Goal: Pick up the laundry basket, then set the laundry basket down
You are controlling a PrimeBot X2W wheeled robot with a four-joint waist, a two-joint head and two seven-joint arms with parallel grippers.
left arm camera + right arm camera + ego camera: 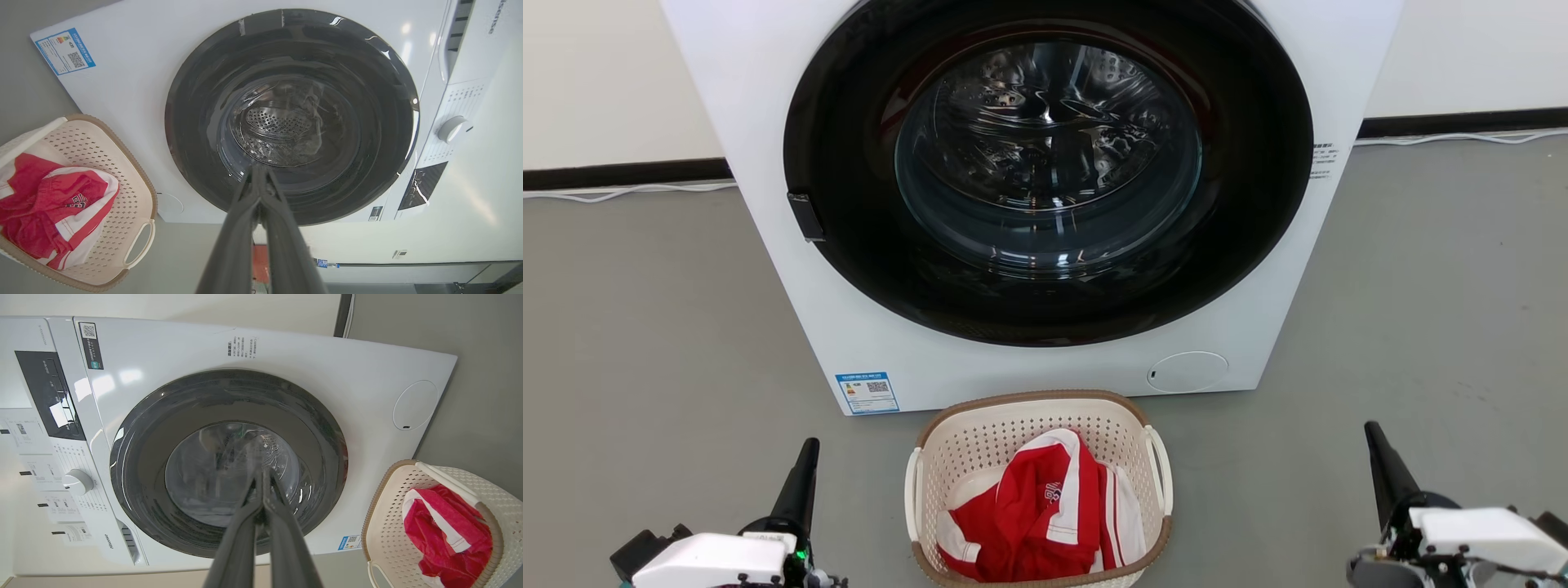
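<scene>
At the near left, the left end effector (807,457) has its fingers pressed together, holding nothing. In the middle, the laundry basket (980,445) sits on the grey floor (645,327) just in front of a white washing machine (768,98), with a red and white garment (1045,506) inside. At the near right, the right end effector (1376,445) is likewise closed and empty.

Grey floor (645,327), white washing machine (1013,371)

Head camera looking down on washer (768,122), basket (988,445) at bottom centre; wrist cameras facing washer close, sharing basket at frame edges.
</scene>
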